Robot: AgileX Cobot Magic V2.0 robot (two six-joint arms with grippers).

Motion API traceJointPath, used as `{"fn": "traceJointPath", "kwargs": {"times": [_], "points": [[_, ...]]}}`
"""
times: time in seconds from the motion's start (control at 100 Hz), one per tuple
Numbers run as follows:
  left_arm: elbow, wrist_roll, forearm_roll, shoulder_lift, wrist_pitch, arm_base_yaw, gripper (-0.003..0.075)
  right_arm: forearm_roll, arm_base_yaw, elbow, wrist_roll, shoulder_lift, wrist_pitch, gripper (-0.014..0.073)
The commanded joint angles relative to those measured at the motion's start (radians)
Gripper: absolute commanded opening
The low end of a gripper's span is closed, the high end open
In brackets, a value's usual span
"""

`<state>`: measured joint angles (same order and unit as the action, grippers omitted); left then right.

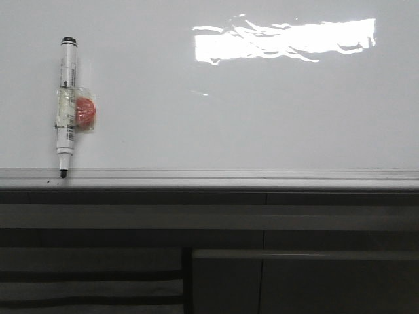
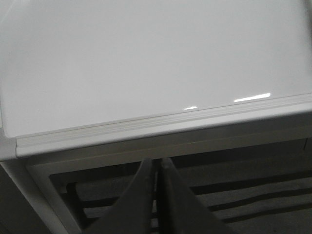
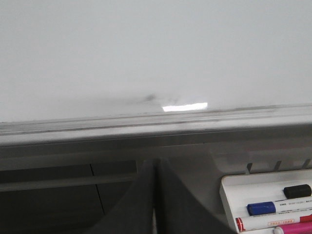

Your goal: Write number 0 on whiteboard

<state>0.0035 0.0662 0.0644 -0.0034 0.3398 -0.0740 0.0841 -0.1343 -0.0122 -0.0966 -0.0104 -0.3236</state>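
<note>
- In my right wrist view a white rectangular plastic tray (image 3: 229,187) sits below the board's ledge, cut off by the picture's edge.
- Inside it lie several markers side by side: one with a black cap (image 3: 297,191), one with a blue cap (image 3: 261,208), one with a red cap (image 3: 242,224) and a pink one (image 3: 292,229) that is only partly in view.
- The large glossy white whiteboard (image 1: 216,111) fills the upper part of the front view, with a silver aluminium ledge (image 1: 229,178) along its lower edge.
- No drawn loop shows on the board; I see only a bright rectangular glare patch (image 1: 285,39) at its upper right and a faint grey smudge (image 3: 146,99) just above the ledge in my right wrist view.
- A white marker with a black cap (image 1: 66,104) stands upright against the board at the far left, its dark tip resting on the ledge; a red round piece (image 1: 85,111) is taped to its barrel under clear wrap, and I cannot tell what that piece is.
- My left pincer (image 2: 157,163) has its two dark fingers pressed together with nothing between them.
- My right pincer (image 3: 155,163) is likewise closed tight on nothing.
- Neither arm appears in the front view.
- Dark grey cabinet panels (image 1: 294,261) lie below the ledge.
</note>
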Motion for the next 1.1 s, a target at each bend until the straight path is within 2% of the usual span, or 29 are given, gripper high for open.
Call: {"fn": "traceJointPath", "kwargs": {"times": [0.0,0.1,0.35,0.48,0.57,0.62,0.65,0.69,0.73,0.77,0.82,0.86,0.91,0.96,1.03,1.09], "points": [[0.033,-0.003,0.001,-0.028,-0.075,0.003,-0.0020,-0.015,0.004,-0.012,-0.005,-0.019,0.017,-0.0069],[0.033,-0.003,0.001,-0.028,-0.155,0.003,-0.0020,-0.032,0.004,-0.012,-0.005,-0.019,0.042,-0.0069],[0.033,0.002,0.017,-0.028,-0.473,0.003,-0.0020,-0.033,0.004,-0.012,-0.011,-0.019,0.448,-0.0069],[0.033,0.002,0.047,-0.028,-0.549,0.003,-0.0020,-0.037,0.004,-0.012,-0.022,-0.019,0.634,-0.0069],[0.030,-0.036,-0.013,-0.028,-0.588,0.003,-0.0020,-0.033,0.004,-0.012,-0.014,-0.019,0.740,-0.0069],[0.022,-0.058,-0.064,-0.028,-0.577,0.003,-0.0020,-0.019,0.004,-0.010,0.039,-0.019,0.805,-0.0069],[0.012,-0.059,-0.079,-0.028,-0.559,0.003,-0.0020,-0.013,0.004,-0.002,0.126,-0.019,0.818,-0.0069],[-0.012,-0.066,-0.110,-0.026,-0.484,0.003,-0.0020,-0.009,0.004,0.026,0.211,-0.019,0.787,-0.0069],[-0.067,-0.066,-0.151,-0.020,-0.329,0.003,-0.0020,-0.009,0.004,0.078,0.301,-0.019,0.700,-0.0069],[-0.127,-0.066,-0.200,0.001,-0.217,0.003,-0.0020,-0.013,0.004,0.142,0.356,-0.013,0.518,-0.0069],[-0.182,-0.066,-0.225,0.036,-0.170,0.003,-0.0020,-0.013,0.004,0.251,0.359,0.006,0.280,-0.0069],[-0.219,-0.066,-0.250,0.068,-0.174,0.003,-0.0020,-0.013,0.004,0.309,0.359,0.035,0.126,-0.0069],[-0.251,-0.066,-0.270,0.099,-0.211,0.003,-0.0020,-0.013,0.004,0.365,0.357,0.072,0.030,-0.0069],[-0.268,-0.066,-0.272,0.123,-0.269,0.003,-0.0020,-0.013,0.004,0.397,0.357,0.102,0.014,-0.0069],[-0.273,-0.066,-0.272,0.148,-0.385,0.003,-0.0020,-0.013,0.004,0.403,0.357,0.133,0.061,-0.0069],[-0.273,-0.066,-0.272,0.157,-0.429,0.003,-0.0020,-0.013,0.004,0.403,0.357,0.142,0.068,-0.0069]]}}
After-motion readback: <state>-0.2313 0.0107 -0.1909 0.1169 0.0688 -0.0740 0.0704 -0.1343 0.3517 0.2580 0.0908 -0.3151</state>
